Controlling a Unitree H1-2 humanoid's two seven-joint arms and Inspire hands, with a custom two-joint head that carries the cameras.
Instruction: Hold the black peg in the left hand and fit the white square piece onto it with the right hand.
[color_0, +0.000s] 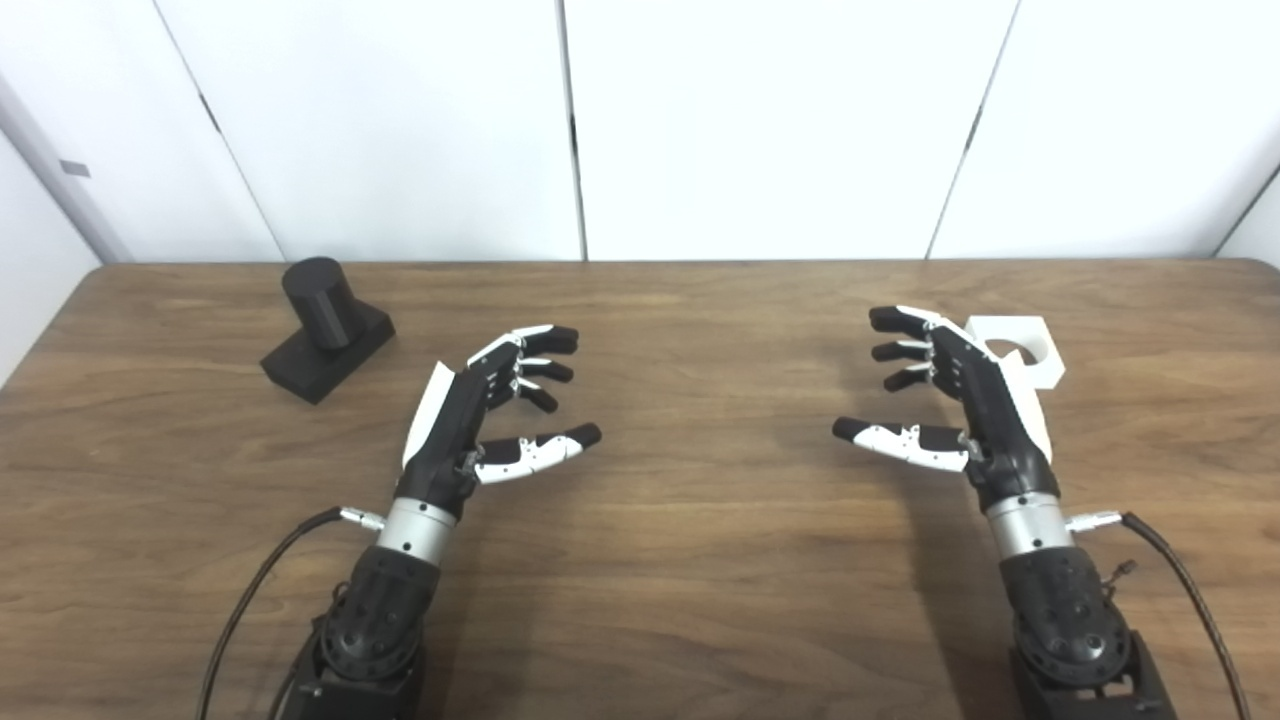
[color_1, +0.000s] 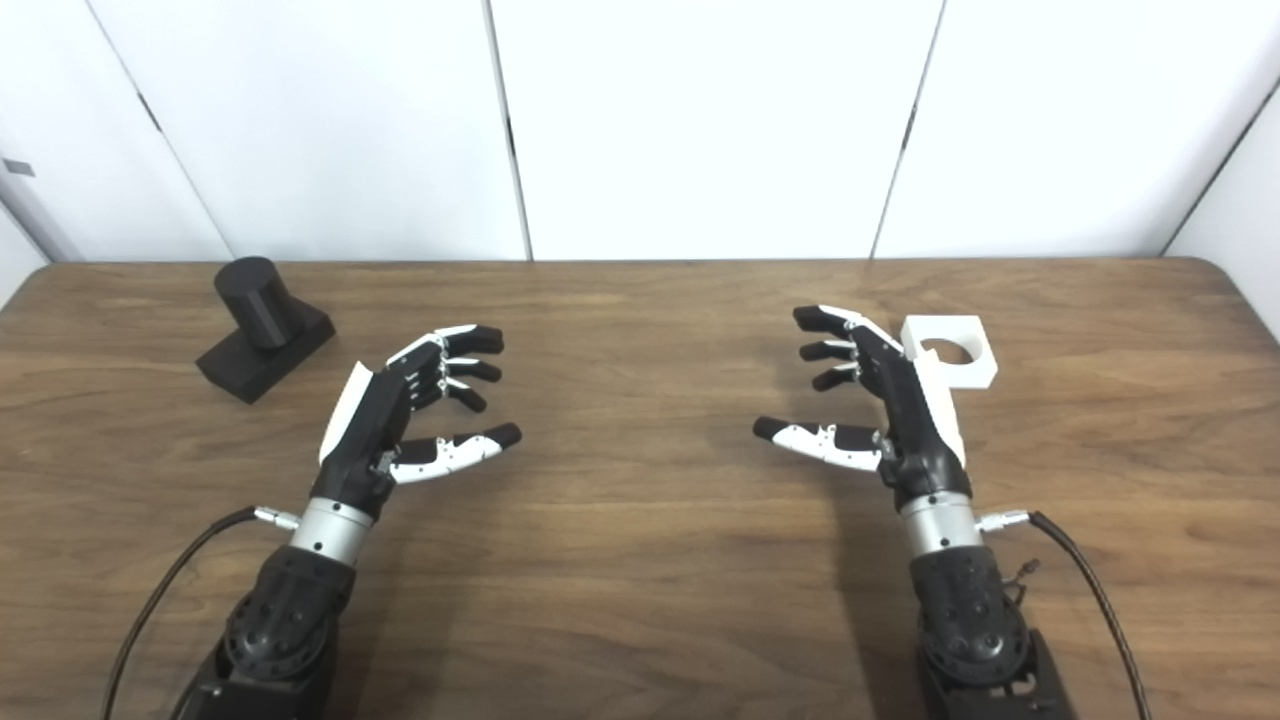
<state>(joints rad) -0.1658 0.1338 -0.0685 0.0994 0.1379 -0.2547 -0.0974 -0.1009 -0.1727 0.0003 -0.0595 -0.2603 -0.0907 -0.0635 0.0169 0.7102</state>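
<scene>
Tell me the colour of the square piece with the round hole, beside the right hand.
White square piece, clearest in the right eye view.

You've got two head cams side by side, angled down at the table (color_0: 660, 560) from fairly near; both share nearly the whole tabletop; right eye sits slightly right, prob. same tilt.

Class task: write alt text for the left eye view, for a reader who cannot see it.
Two robot hands hover open and empty over a wooden table, palms facing each other. The black peg stands on its base beyond the left hand; the white square piece lies just behind the right hand.
</scene>
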